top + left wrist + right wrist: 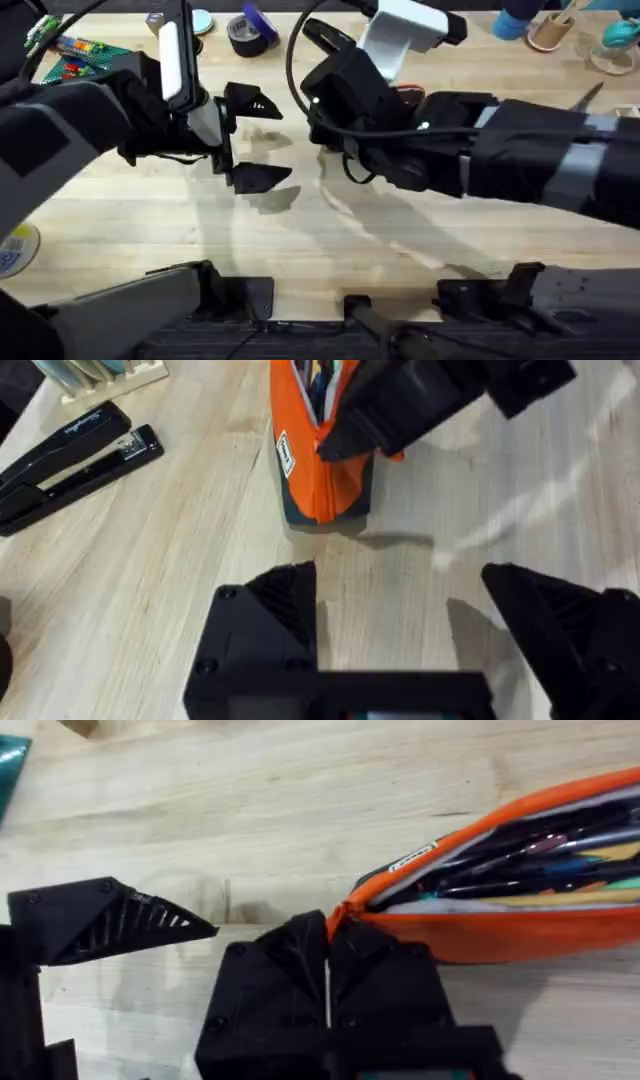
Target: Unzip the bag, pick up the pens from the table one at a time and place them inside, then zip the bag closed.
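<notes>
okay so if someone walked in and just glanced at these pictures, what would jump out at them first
The bright orange bag on the pale wooden table stands out first, its zipper open and pens packed inside. The right gripper is pinched shut at the bag's zipper end, while the left gripper hangs open just short of the same end. A black stapler lies off to one side.

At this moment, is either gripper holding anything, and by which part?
The right gripper is shut on the end of the bag, at the tip of its open zipper. The left gripper is open and holds nothing.
</notes>
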